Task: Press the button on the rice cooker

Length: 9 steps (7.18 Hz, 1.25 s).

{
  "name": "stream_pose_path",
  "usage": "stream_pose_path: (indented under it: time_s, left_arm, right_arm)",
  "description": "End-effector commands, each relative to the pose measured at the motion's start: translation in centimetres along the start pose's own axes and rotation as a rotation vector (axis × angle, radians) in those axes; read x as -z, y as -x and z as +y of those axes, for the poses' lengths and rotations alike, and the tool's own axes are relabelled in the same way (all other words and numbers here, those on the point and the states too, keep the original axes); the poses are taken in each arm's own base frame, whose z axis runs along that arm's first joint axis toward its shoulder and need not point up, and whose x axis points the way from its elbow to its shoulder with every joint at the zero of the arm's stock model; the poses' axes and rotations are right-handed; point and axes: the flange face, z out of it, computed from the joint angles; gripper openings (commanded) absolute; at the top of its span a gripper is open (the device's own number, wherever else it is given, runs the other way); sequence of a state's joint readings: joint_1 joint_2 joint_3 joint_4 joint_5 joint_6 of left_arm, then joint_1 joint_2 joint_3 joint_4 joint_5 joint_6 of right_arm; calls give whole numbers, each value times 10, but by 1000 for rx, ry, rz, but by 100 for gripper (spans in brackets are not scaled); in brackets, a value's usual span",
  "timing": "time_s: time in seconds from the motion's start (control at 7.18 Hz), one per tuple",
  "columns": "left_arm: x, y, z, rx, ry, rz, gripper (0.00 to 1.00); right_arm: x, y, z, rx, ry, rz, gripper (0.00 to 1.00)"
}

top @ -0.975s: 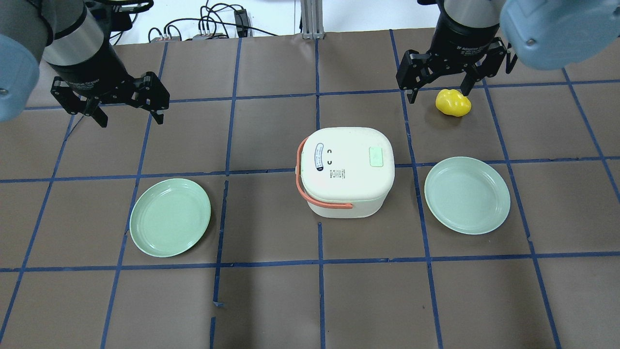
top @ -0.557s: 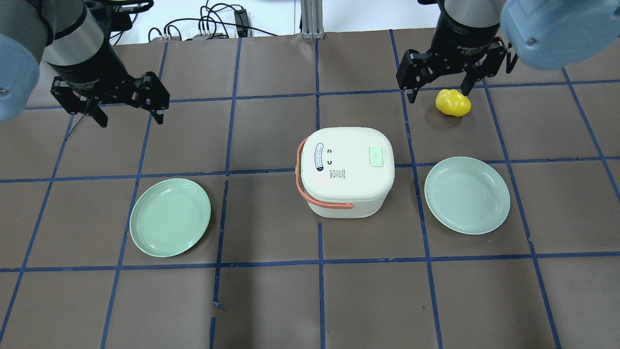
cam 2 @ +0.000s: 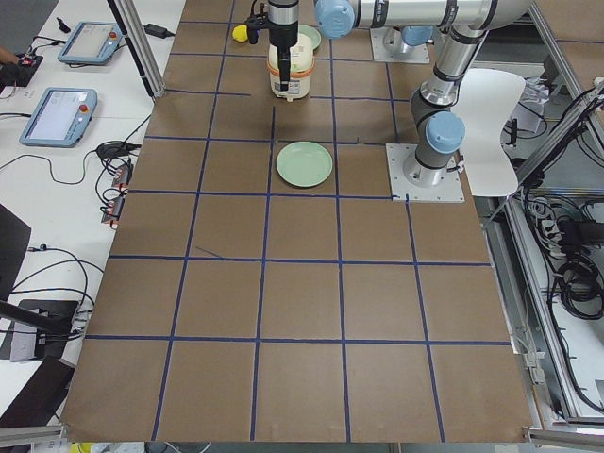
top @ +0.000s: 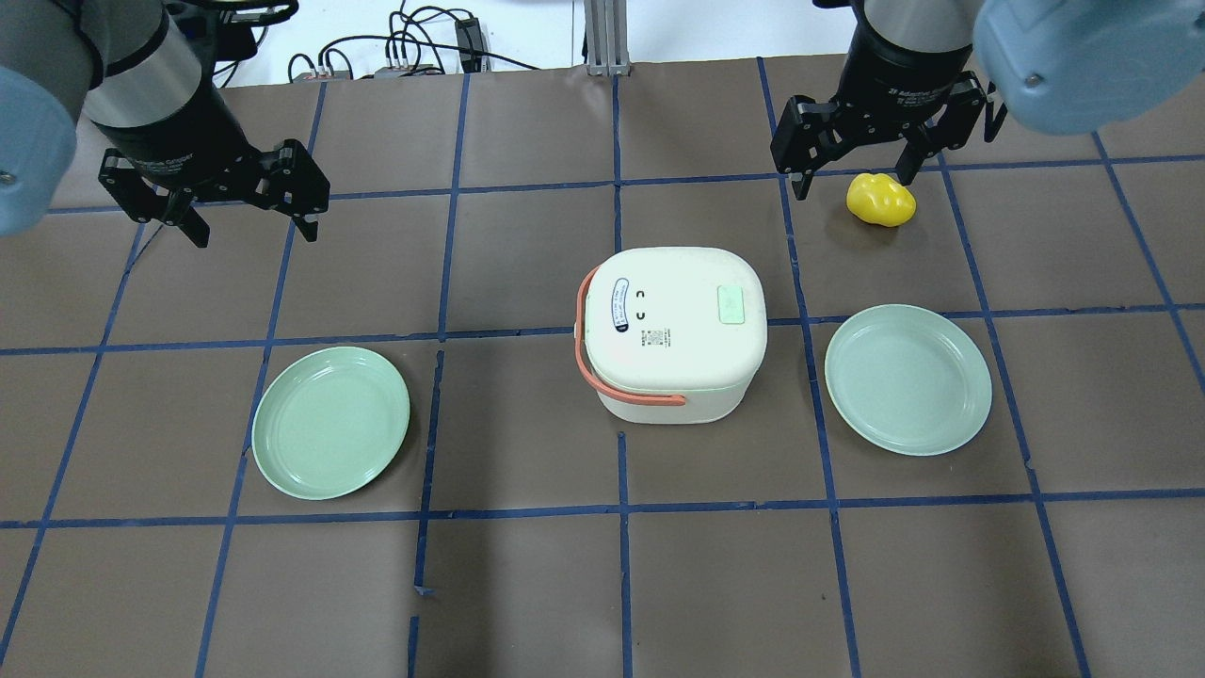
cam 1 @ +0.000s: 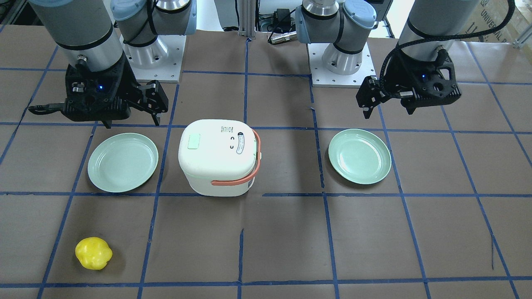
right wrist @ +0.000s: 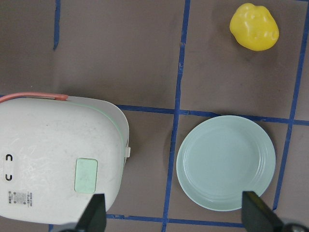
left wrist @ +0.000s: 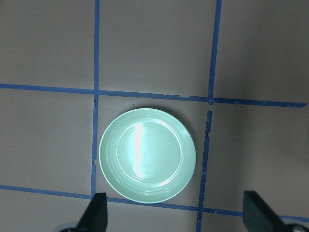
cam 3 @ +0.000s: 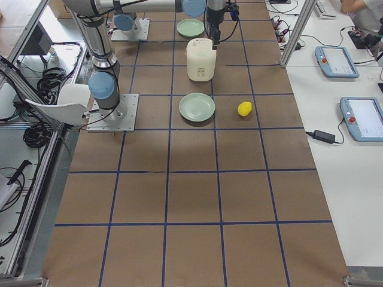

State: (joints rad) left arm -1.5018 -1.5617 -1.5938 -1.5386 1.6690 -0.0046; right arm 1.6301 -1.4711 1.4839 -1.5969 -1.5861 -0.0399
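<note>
Nothing moved; left pincer point(top: 254, 235), right pincer point(top: 855, 186) gape wide, empty. Risk: button point(top: 731, 304) lies aside right pincer; spread fingers point(right wrist: 96, 215) miss.

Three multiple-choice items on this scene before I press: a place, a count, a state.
1. The button is on which side of the rice cooker lid?
A the right arm's
B the left arm's
C dead centre
2. How many green plates?
A one
B two
C three
3. The left gripper and right gripper are:
A shut on plates
B pressing the lid
C open, empty

A: it lies opposite the handle.
B: one flanks the cooker each side.
C: both spread wide, nothing between.
</note>
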Motion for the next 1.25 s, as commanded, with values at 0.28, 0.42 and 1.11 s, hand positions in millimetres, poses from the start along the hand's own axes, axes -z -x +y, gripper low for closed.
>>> stream_pose_path:
  time_s: [0.28,0.42,1.11]
  left_arm:
    - [0,0,0,0,0,0,100]
    - [0,0,0,0,0,0,100]
    - [0,0,0,0,0,0,100]
  right_arm:
    - [0,-1,0,-1,-1,0,100]
    - [1,-1,0,-1,-2,0,100]
    - [26,20,3,-104,-7,-107,51]
